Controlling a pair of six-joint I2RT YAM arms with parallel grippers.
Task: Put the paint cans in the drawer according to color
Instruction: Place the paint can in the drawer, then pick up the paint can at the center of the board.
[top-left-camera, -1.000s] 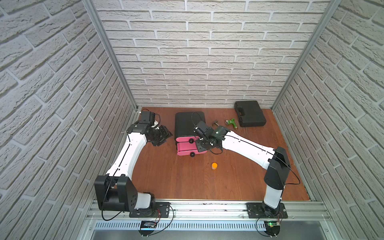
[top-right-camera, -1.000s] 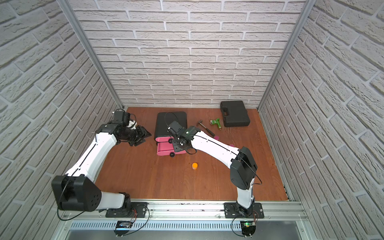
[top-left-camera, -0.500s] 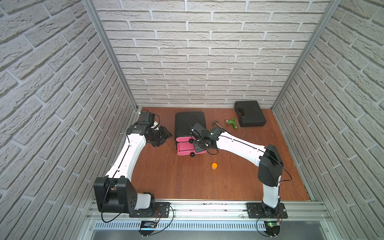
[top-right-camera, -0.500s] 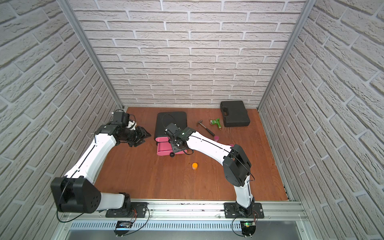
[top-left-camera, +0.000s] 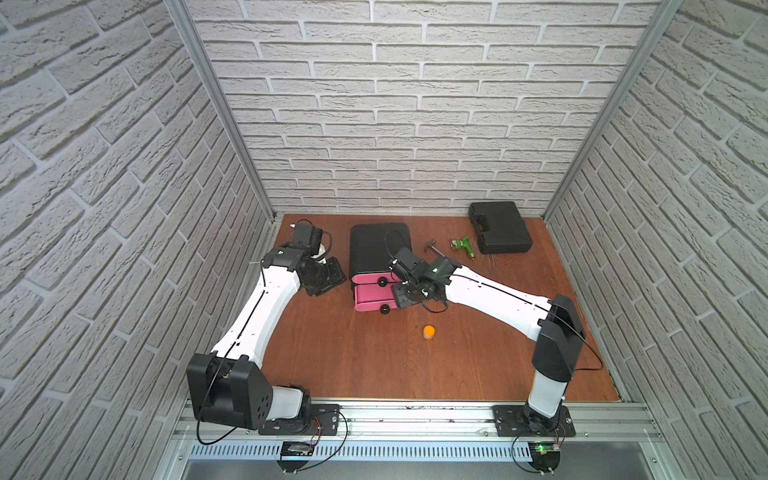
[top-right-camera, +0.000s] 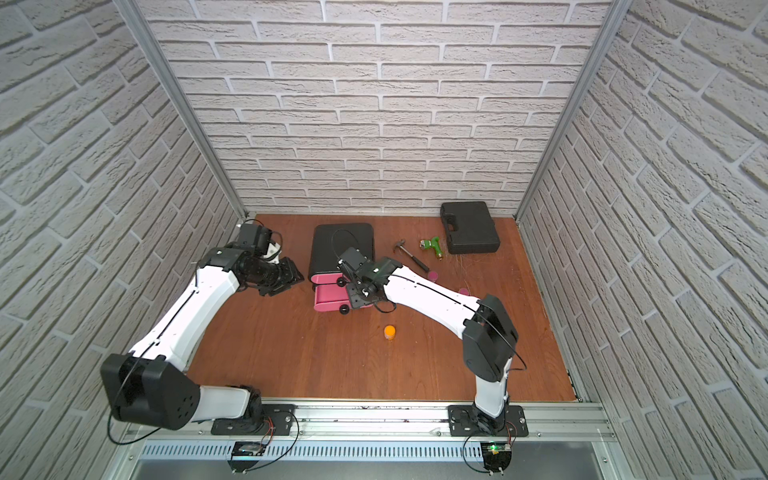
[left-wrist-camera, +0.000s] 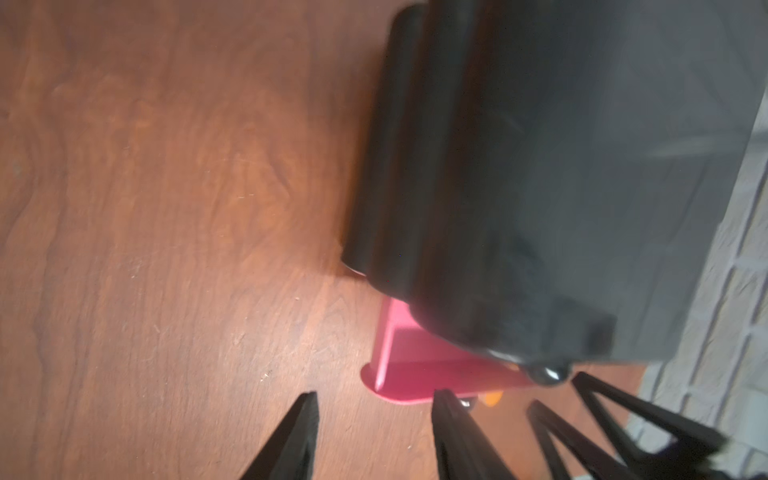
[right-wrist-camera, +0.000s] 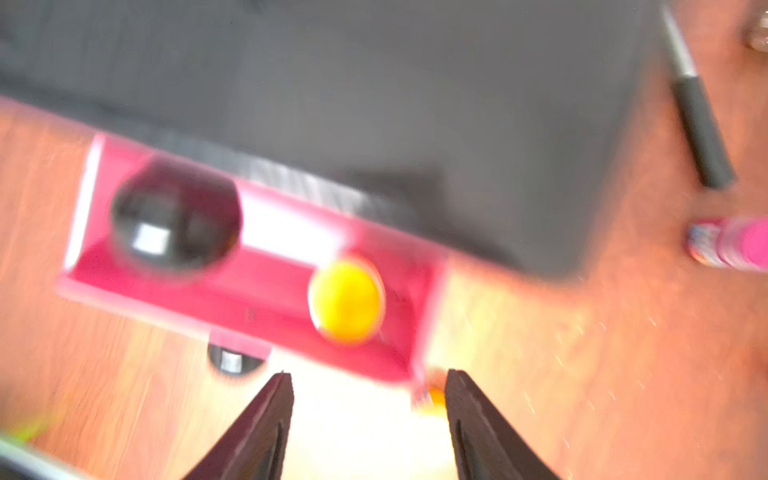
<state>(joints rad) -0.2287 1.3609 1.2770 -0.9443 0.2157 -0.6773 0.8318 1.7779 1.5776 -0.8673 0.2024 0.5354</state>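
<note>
right claw spread, empty, at open drawer; yellow can sits inside. left claw parted, empty too. orange can out on table.

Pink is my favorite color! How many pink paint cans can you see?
2. One pink paint can sits on the table by the hammer handle's end; the second pink can peeks out behind the right arm. More may be hidden in the drawers.
</note>
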